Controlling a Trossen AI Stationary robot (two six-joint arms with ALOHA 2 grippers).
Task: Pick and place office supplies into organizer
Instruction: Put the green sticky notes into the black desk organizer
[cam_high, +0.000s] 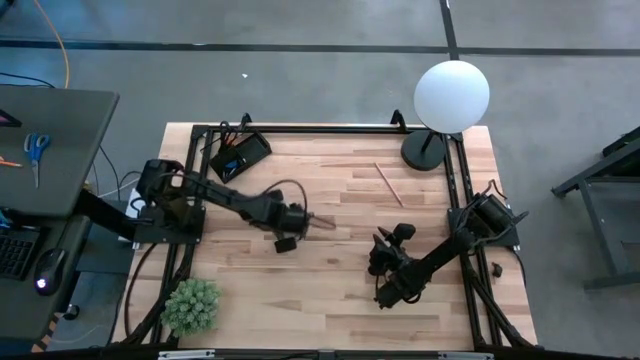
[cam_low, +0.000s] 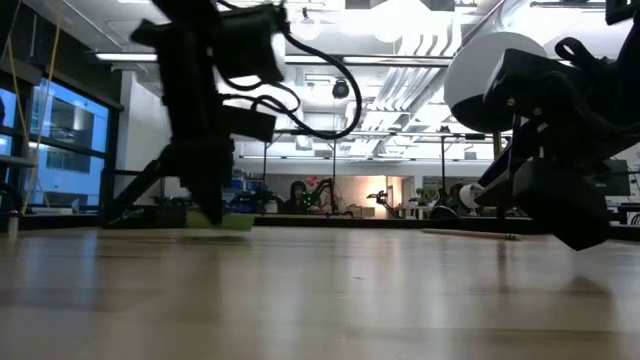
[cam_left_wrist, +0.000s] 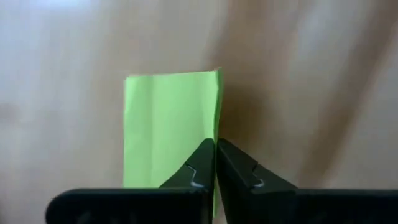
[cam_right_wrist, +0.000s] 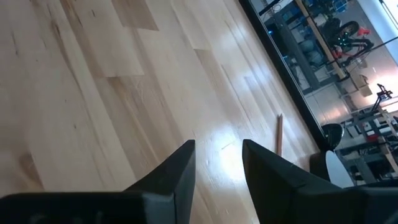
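Left claw is low over the middle of the table, its jaws pressed together on one edge of the green pad, carrying it by that edge; the rest of the pad is held off the wood just ahead of the fingertips. Right claw hangs spread and empty nearer the table's right side, with a pencil on the boards beyond it, well apart from the tray at the far left corner.

Robotics lab: framed wooden table, concrete floor, ceiling strip lights.
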